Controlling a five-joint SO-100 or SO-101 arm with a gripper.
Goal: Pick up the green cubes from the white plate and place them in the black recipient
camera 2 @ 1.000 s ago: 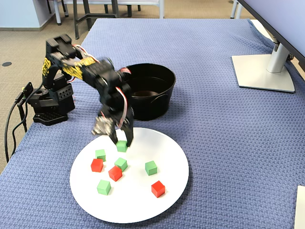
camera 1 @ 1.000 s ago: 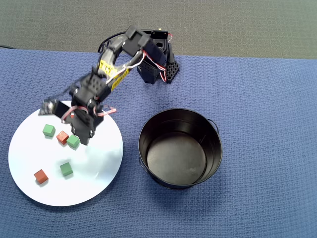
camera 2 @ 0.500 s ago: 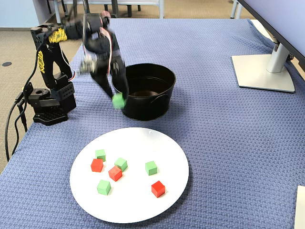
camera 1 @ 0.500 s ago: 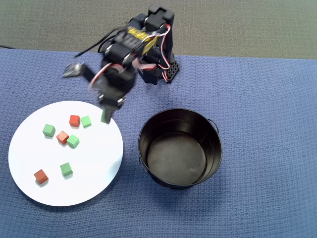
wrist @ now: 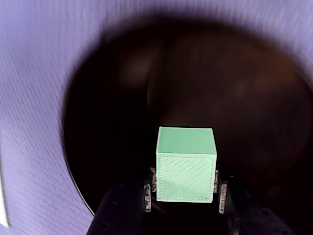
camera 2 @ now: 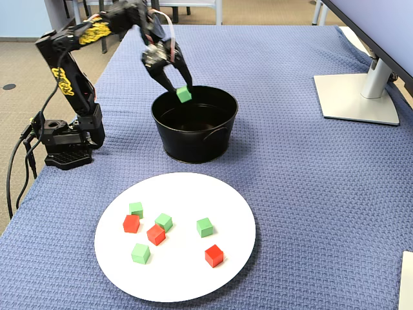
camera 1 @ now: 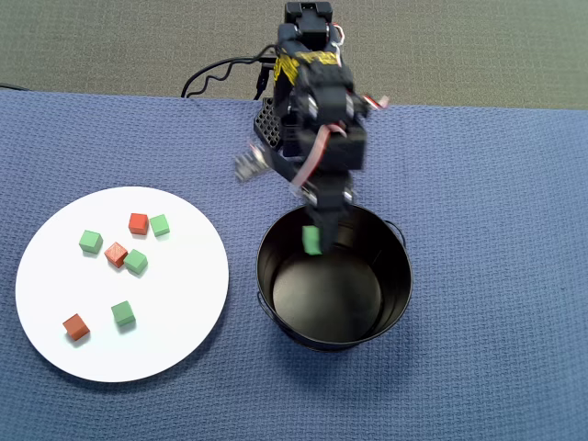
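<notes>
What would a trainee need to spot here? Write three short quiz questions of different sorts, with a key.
1. True or false: the gripper holds a green cube above the black bucket.
2. How many green cubes lie on the white plate?
3. Which colour has more cubes on the plate: A green, B red-orange, C equal?

Key: 1 true. 2 four. 3 A, four green against three red-orange.
</notes>
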